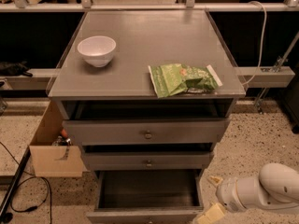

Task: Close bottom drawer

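Grey wooden three-drawer cabinet (149, 36) fills the scene, and at its foot the grey wooden bottom drawer with the dark box interior (147, 190) stands pulled well out. It looks rigid and light on its runners. My call is a flat push on the middle of its front, with no grasp needed. Just right of that drawer, the cream two-finger gripper (212, 197) hangs spread, holding nothing.

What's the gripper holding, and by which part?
Nothing. The gripper is open at the right front corner of the pulled-out bottom drawer, with nothing between its fingers. Whether a finger touches the drawer front cannot be told.
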`<state>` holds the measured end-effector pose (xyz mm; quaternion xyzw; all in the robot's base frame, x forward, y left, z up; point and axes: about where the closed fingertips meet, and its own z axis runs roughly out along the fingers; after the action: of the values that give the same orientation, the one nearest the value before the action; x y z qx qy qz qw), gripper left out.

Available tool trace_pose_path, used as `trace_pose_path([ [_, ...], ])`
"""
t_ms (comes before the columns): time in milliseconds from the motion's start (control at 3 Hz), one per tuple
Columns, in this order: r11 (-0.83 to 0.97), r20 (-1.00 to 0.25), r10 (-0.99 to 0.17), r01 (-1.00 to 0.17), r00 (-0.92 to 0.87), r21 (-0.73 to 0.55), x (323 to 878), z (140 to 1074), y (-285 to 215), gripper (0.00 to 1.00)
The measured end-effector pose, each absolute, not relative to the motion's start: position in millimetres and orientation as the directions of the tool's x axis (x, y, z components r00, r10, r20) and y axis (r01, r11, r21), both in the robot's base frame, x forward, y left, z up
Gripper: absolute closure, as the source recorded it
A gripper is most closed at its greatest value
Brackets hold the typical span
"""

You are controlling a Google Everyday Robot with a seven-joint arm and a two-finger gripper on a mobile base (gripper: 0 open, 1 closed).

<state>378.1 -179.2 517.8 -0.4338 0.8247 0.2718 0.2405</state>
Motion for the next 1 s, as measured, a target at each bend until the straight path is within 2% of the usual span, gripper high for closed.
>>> trace_pose_path([
  [333, 0.421, -0.666, -0.576, -0.871, -0.473, 0.254, 384.7, 476.3, -187.7, 0.00],
  [667, 0.418, -0.668, -0.573, -0.870, -0.475, 0.260, 384.4, 474.0, -186.0, 0.00],
  [1000, 0.433, -0.651, -0.551, -0.846, -0.522, 0.312, 376.9, 441.7, -179.4, 0.00],
])
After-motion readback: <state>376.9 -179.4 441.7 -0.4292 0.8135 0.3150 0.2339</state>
